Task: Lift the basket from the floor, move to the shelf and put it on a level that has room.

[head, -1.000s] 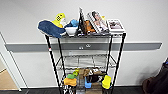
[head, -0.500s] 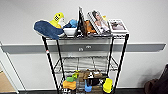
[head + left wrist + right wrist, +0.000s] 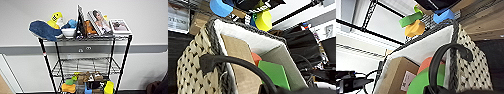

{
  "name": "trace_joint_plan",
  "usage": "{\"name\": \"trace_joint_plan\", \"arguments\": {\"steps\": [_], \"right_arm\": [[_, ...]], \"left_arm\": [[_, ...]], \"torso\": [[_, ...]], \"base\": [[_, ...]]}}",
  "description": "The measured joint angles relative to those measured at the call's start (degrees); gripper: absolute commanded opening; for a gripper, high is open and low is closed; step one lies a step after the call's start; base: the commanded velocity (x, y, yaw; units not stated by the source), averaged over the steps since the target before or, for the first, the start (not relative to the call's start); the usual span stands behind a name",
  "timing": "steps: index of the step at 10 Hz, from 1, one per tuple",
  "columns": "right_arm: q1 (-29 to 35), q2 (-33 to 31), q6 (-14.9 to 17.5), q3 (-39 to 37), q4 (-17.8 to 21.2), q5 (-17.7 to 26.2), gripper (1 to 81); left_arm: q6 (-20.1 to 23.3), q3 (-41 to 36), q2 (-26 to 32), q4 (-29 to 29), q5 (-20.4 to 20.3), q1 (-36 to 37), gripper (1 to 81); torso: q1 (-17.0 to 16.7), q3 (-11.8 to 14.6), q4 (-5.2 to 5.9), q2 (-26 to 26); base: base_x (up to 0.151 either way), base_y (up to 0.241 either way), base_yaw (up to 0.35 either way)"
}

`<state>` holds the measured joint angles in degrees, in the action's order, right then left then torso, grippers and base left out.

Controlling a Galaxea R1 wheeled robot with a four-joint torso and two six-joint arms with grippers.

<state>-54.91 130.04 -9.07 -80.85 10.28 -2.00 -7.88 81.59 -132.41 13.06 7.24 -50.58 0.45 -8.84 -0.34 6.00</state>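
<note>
The shelf [image 3: 122, 67] is a black wire rack standing against the wall straight ahead. Its top tier carries plush toys [image 3: 45, 30], a white bowl [image 3: 68, 32] and books [image 3: 100, 23]. The level [image 3: 85, 66] below that is a bare grey wire grid. The tier under it holds colourful blocks [image 3: 68, 87]. The basket [image 3: 190, 72], cream weave with dark speckles and a white lining, fills the left wrist view close up. It holds a cardboard piece [image 3: 240, 65], an orange piece and a green block [image 3: 275, 73]. In the right wrist view the basket [image 3: 476, 57] sits close below the rack's block tier.
A white wall with a grey rail [image 3: 150, 48] runs behind the rack. A dark bag-like shape [image 3: 160, 86] sits low at the right. Tan flooring [image 3: 3, 87] shows low at the left. The basket's black handle [image 3: 441, 57] arches over it.
The rack looks slightly larger than a second ago; the camera has come a little nearer. Nothing on the rack has moved.
</note>
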Motion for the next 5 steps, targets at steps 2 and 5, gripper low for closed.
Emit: {"name": "trace_joint_plan", "arguments": {"steps": [2,5], "right_arm": [[0.0,-0.5,0.0,0.5,0.0,-0.1,1.0],[0.3,-1.7,0.0,2.3,0.0,-0.1,1.0]], "left_arm": [[0.0,-2.2,0.9,0.0,-0.5,0.3,1.0],[-0.4,-3.9,1.8,0.0,-1.3,0.4,1.0]], "torso": [[0.0,0.0,0.00,0.0],[0.0,0.0,0.00,0.0]], "base": [[0.113,0.000,0.000],[0.113,0.000,0.000]]}}
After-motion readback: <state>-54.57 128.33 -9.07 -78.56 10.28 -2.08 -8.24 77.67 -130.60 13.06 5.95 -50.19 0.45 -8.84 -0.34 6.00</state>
